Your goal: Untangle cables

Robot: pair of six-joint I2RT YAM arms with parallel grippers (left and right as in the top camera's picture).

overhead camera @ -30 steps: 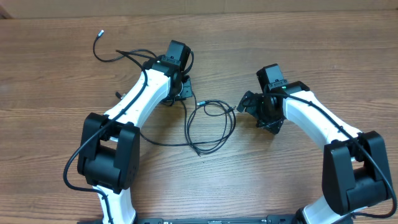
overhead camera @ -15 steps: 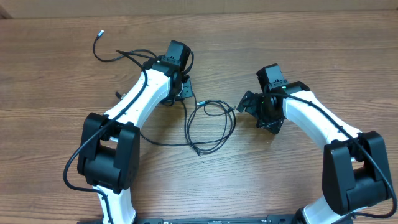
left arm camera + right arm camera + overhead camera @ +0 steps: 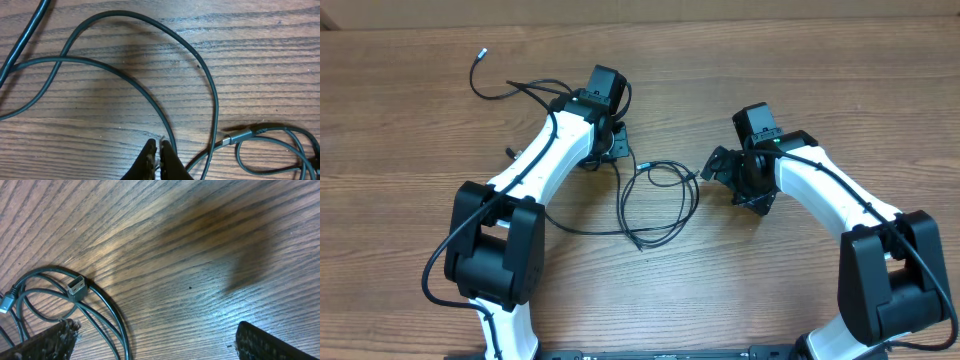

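Thin black cables [image 3: 623, 200] lie in loose loops on the wooden table between the two arms. One strand runs off to a silvery-tipped end [image 3: 480, 53] at the far left. My left gripper [image 3: 619, 152] sits at the loops' upper left. In the left wrist view its fingers [image 3: 158, 144] are shut, and a curved strand [image 3: 125, 80] runs in at their tips. A plug [image 3: 239, 136] lies to the right. My right gripper [image 3: 730, 183] stands wide open just right of the loops. In its wrist view [image 3: 157, 347] a metal plug [image 3: 76, 286] and coiled strands [image 3: 107, 310] lie by the left finger.
The thick black wires [image 3: 450, 250] of the arms hang along the white links. The table's far edge [image 3: 720, 18] runs along the top. Bare wood [image 3: 880, 90] shows to the right and in front.
The left gripper's fingers have closed a little further at the strand. Neither arm nor the cables have visibly moved in the overhead view.
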